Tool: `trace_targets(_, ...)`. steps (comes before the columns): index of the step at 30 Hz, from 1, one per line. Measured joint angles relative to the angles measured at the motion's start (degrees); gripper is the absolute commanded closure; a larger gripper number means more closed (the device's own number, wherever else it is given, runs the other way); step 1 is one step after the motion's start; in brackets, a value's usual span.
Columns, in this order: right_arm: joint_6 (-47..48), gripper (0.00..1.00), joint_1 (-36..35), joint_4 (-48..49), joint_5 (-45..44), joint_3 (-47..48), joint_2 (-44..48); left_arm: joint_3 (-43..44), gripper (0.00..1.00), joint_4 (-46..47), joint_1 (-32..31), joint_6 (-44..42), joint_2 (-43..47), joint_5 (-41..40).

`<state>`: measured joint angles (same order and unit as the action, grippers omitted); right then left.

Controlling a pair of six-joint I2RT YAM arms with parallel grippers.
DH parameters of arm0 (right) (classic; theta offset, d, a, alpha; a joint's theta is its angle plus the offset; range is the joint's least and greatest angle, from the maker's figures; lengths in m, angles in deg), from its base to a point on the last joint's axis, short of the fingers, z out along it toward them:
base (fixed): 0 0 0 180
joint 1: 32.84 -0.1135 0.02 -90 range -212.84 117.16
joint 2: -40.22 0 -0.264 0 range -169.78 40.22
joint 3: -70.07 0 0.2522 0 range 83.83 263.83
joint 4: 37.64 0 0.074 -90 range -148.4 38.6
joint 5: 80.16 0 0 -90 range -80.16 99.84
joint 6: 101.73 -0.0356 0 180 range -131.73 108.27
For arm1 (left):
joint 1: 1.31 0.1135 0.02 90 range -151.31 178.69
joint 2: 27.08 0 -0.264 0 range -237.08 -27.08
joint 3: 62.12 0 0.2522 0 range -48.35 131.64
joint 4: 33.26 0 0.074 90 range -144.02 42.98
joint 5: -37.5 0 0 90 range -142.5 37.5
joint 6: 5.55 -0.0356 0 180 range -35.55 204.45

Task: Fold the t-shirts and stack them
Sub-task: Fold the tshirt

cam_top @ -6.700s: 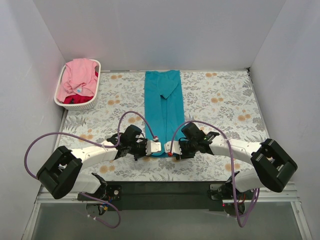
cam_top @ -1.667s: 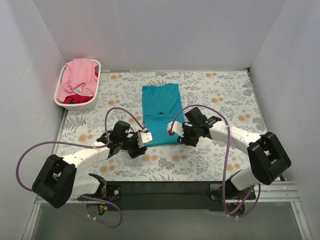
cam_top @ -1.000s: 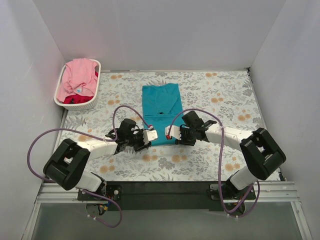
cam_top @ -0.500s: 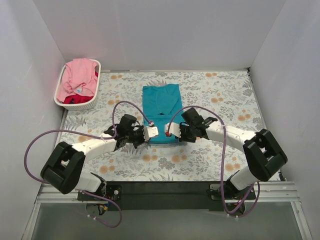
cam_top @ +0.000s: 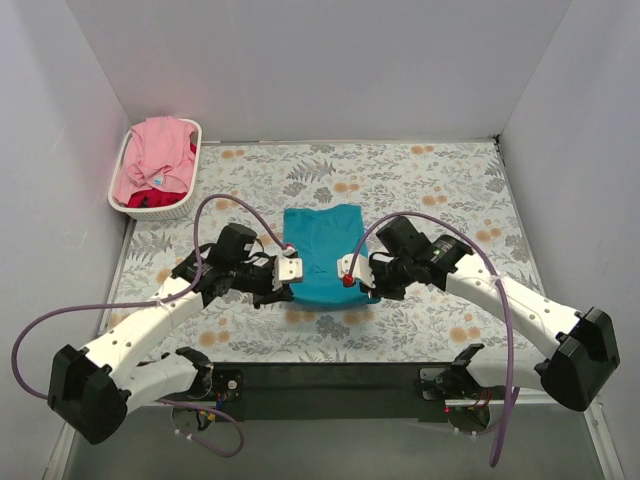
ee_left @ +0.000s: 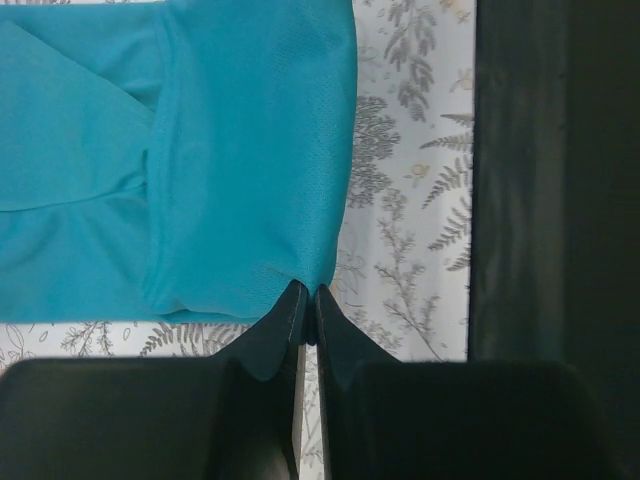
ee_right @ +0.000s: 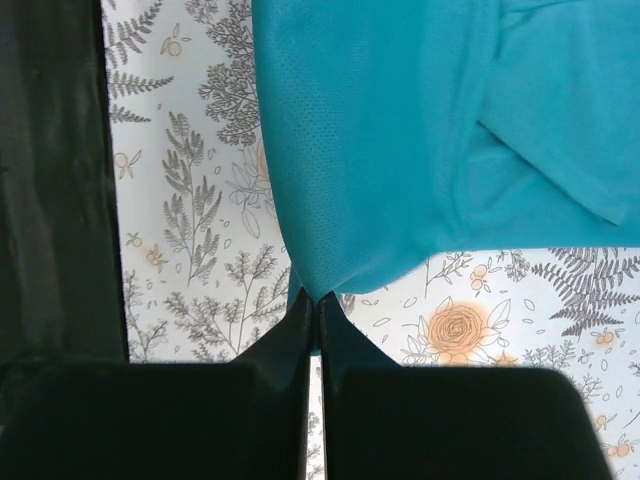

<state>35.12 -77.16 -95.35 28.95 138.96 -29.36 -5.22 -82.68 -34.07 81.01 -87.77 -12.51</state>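
Observation:
A teal t-shirt (cam_top: 322, 240), folded into a narrow panel, lies in the middle of the flowered table. My left gripper (cam_top: 296, 270) is shut on its near left corner, seen close up in the left wrist view (ee_left: 308, 292). At the near right corner my right gripper (cam_top: 344, 271) is shut on the cloth, its tips meeting in the right wrist view (ee_right: 318, 297). That near edge is raised off the table, and the teal cloth (ee_left: 220, 150) (ee_right: 400, 130) hangs away from the fingers. A pink t-shirt (cam_top: 155, 155) lies on a red one (cam_top: 148, 199) in the basket.
The white slatted basket (cam_top: 165, 211) stands at the far left corner against the wall. White walls close the table on three sides. A black strip (cam_top: 330, 380) runs along the near edge by the arm bases and shows in both wrist views (ee_left: 560, 180) (ee_right: 50, 180).
Both grippers have shut on the teal shirt's near corners and risen, drawing the shirt toward the near edge. Its far edge now lies closer to me than before.

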Motion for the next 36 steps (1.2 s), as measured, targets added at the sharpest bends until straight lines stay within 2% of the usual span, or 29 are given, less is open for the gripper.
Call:
trace_targets(5,0.83,0.99,0.33,-5.75,1.07,6.29,-1.11,6.71,1.0,-6.51,0.52,2.45,-0.04,1.4)
trace_targets(9,3.8,0.99,3.28,-6.43,1.86,13.29,-7.76,12.98,1.0,-6.49,7.72,3.3,-8.11,4.04)
trace_targets(14,7.04,0.99,9.99,-5.46,2.82,22.08,-22.75,19.15,1.0,0.15,16.74,3.13,-24.24,5.46)
trace_targets(19,8.83,0.99,13.99,-1.9,3.23,27.43,-37.4,20.04,1.0,6.08,18.01,3.3,-36.17,4.79)
trace_targets(23,8.94,0.99,14.75,-0.02,3.15,27.96,-44.04,20.0,1.0,9.9,18.01,4.44,-41.64,3.82)
trace_targets(26,8.81,0.99,14.73,0.96,3.21,27.41,-45.18,18.8,1.0,11.93,18.01,5.22,-42.05,3.67)
trace_targets(30,7.54,0.99,14.23,3.5,4.66,22.99,-42.27,13.31,1.0,12.81,17.55,5.25,-38.62,3.72)
trace_targets(36,3.28,0.99,10.38,3.45,7.26,10.95,-31.34,3.37,1.0,7.85,14.25,4.7,-25.33,4.48)
